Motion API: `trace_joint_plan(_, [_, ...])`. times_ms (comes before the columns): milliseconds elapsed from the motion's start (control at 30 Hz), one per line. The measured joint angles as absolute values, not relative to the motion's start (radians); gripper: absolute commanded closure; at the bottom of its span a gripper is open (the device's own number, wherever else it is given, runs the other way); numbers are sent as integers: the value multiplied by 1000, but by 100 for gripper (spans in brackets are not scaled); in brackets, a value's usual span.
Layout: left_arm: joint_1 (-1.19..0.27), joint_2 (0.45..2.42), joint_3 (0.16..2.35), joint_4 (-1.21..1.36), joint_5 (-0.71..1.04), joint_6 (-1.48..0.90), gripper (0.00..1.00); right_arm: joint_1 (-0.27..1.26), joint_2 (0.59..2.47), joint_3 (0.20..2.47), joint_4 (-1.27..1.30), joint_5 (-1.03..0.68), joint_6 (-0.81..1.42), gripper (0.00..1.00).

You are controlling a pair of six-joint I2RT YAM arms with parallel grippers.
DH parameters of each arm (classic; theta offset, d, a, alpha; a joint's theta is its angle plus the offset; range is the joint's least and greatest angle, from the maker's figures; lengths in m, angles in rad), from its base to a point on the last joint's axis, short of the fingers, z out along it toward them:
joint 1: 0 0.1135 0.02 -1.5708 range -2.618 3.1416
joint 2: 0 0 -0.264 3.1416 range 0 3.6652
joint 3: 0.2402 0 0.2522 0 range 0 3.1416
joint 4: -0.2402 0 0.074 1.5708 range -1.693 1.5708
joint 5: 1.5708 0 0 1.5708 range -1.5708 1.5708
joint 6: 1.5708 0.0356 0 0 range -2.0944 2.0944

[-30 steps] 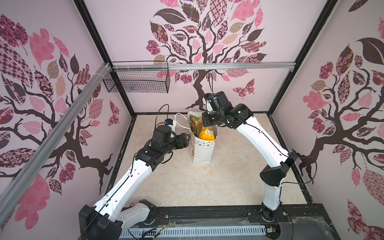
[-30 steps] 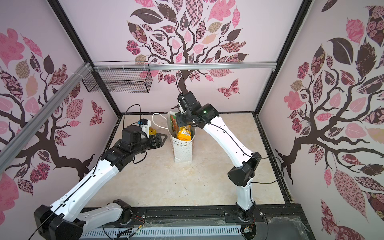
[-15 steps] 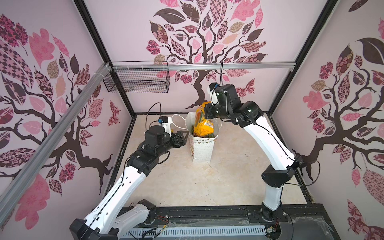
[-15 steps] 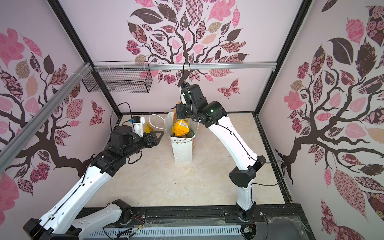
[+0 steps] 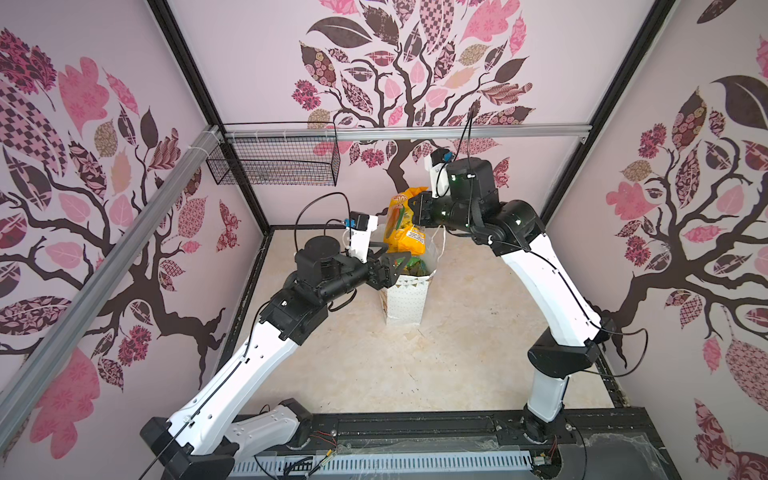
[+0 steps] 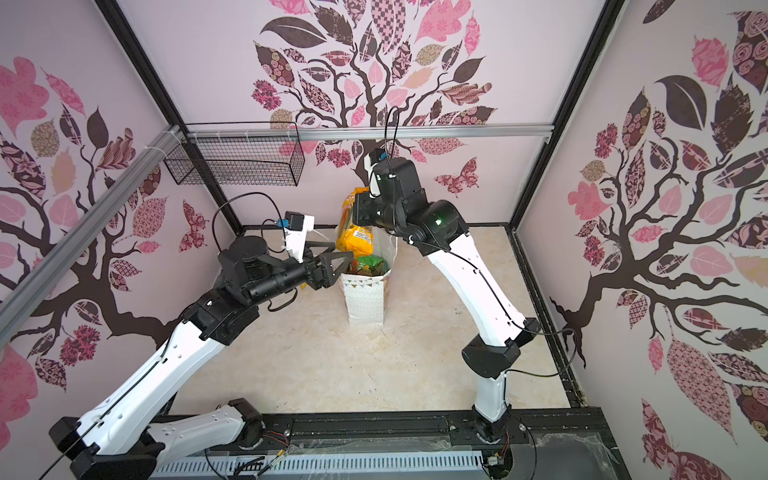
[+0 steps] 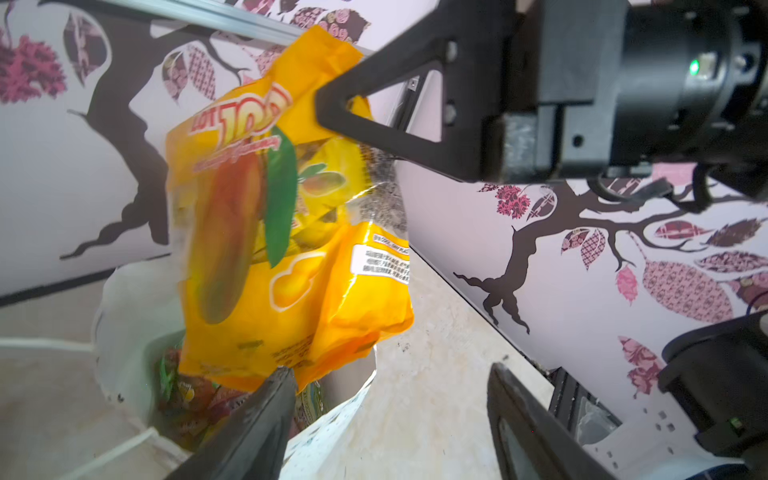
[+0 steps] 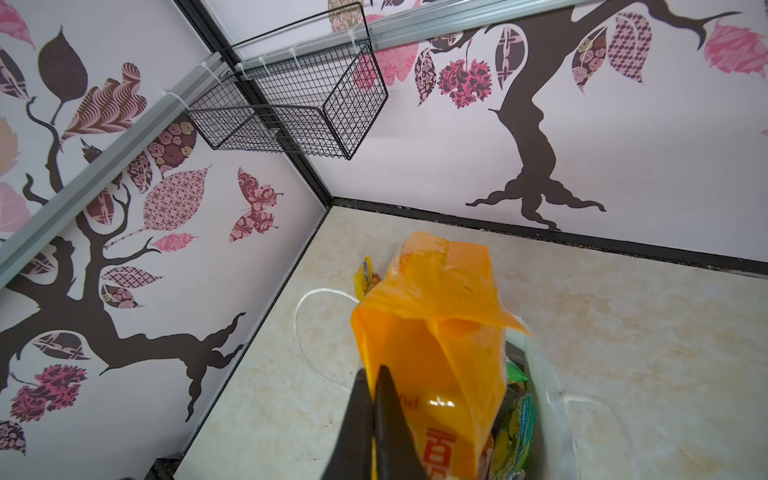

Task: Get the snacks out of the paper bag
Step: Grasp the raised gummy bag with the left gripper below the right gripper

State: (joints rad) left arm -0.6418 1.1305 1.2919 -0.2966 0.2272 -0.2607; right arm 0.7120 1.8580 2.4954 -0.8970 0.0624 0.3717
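A: Top views first. Where is the bag?

B: In both top views the paper bag [image 5: 405,297] [image 6: 368,299] stands upright on the bench [image 5: 457,353], mid-width, towards the far wall. Its mouth is open.

A: Right hand?

B: The right hand [image 5: 411,210] [image 6: 356,212] is above the mouth, pressed together on the upper part of an orange packet [image 5: 401,235] [image 6: 353,241]. The packet hangs with its lower end at the opening. I cannot tell whether it clears the rim. More snacks [image 6: 370,264], one of them green, lie inside.

A: Left hand?

B: The left hand [image 5: 390,262] [image 6: 343,251] is spread and empty, at the left side of the bag's mouth.

A: Left wrist view.

B: The orange packet [image 7: 266,249] fills the centre, with mango artwork and a white label. The right hand [image 7: 328,112] pinches its top edge. The left hand's fingers [image 7: 266,419] stand wide apart. One is just beside the packet's lower corner, and I cannot tell whether it touches. The bag's rim [image 7: 124,332] is below, with snacks [image 7: 195,399] inside.

A: Right wrist view.

B: The right hand [image 8: 374,415] is clamped on the packet [image 8: 436,353]. Green packets [image 8: 515,428] sit inside the bag's rim [image 8: 552,399]. A cord handle [image 8: 299,320] loops out to the left. A wire basket [image 8: 291,112] hangs in the far-left corner.
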Motion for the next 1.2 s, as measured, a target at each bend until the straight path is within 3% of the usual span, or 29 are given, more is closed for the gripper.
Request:
trace_joint_plan(133, [-653,1168,1293,-262,164,-160,8,712,1858,2515,-892,40,386,100])
trace_joint_plan(233, [-661,1207,1293,-236,117,-86,3,712,1858,2515,-896,24,392,100])
trace_joint_plan(533, [-842,1318,1295,-145,-218,257,3,710,1858,2514,-904,14,412,100])
trace_joint_plan(767, [-865,1379,1293,-30,-459,366,8,707,1858,2514,-897,16,432,100])
trace_joint_plan(967, [-866,1386,1293,44,-533,393,23,705,1858,2514,-860,29,450,100])
trace_joint_plan(1133, [-870,1388,1292,80,-561,392,58,703,1858,2514,-845,42,455,100])
trace_joint_plan(1200, [-869,1388,1292,88,-574,385,70,701,1856,2510,-844,45,458,81])
